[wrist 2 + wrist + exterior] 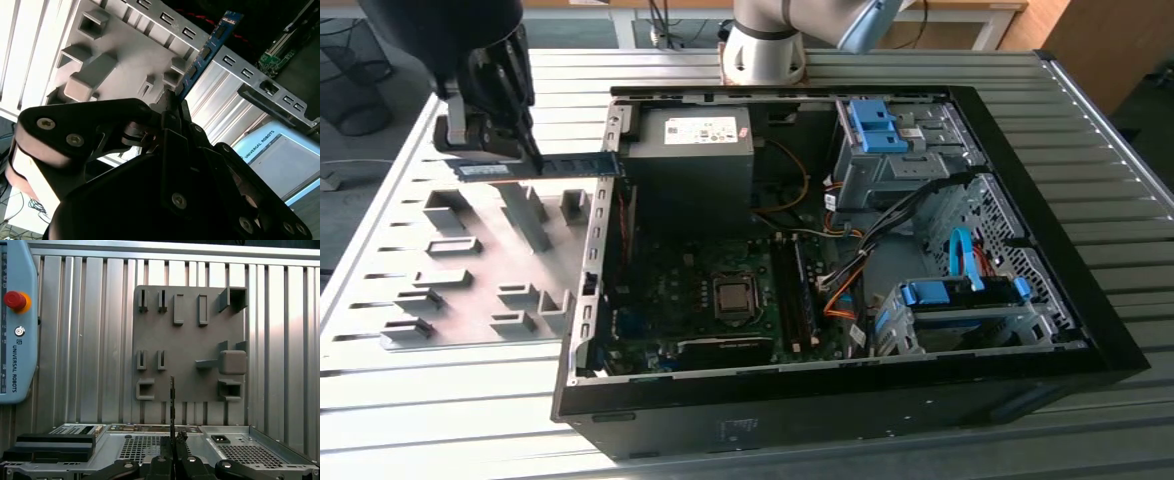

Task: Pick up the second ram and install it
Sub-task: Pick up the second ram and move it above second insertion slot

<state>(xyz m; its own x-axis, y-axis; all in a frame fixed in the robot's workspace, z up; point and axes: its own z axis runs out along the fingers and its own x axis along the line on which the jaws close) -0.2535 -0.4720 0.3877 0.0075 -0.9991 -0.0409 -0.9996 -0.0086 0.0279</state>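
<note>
**Hand:** The hand is closed on the second ram, pinching the stick between its fingertips.

**Ram position:** In the exterior view the stick is held level, clear of every surface. One end reaches towards the side wall of the open computer case. The stick hangs above the far edge of the grey fixture plate. The plate lies on the ribbed metal tabletop, at the exterior view's left of the case. In the first wrist view the stick shows edge-on, projecting straight out from the fingertips.

**Case interior:** The black memory slots stand just beside the CPU socket on the motherboard, well apart from the held stick.
</note>
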